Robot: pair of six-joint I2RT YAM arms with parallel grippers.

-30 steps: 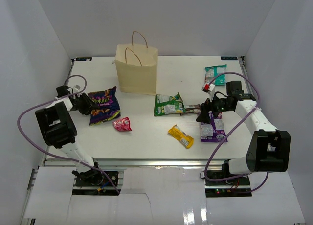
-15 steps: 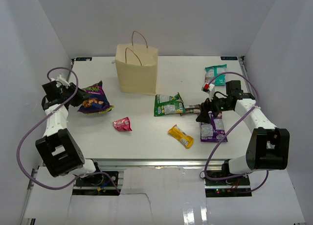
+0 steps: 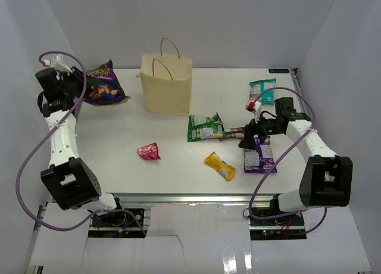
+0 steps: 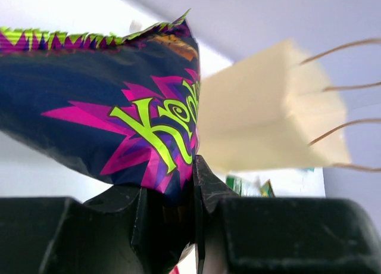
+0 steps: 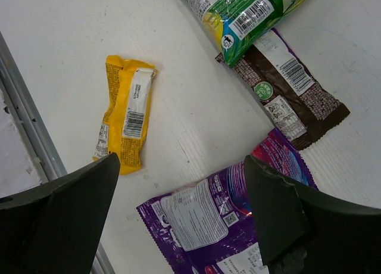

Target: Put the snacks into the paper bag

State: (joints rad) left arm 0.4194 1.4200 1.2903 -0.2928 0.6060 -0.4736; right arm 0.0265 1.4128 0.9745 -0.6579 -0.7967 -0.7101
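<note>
My left gripper (image 3: 82,88) is shut on the dark purple chip bag (image 3: 103,86) and holds it high at the far left, left of the upright tan paper bag (image 3: 166,83). In the left wrist view the chip bag (image 4: 119,119) is pinched between my jaws, with the paper bag (image 4: 262,119) behind it. My right gripper (image 3: 253,136) is open and empty above the purple pouch (image 3: 259,156), which also shows in the right wrist view (image 5: 220,226). On the table lie the green pouch (image 3: 204,127), brown bar (image 5: 286,95), yellow bar (image 3: 219,165), teal pouch (image 3: 262,89) and small red packet (image 3: 149,150).
White walls close in the table on the left, back and right. A metal rail (image 3: 196,196) runs along the near table edge. Purple cables loop off both arms.
My left gripper has lifted the chip bag off the table and swung it up and to the far left. The right gripper has hardly moved.
</note>
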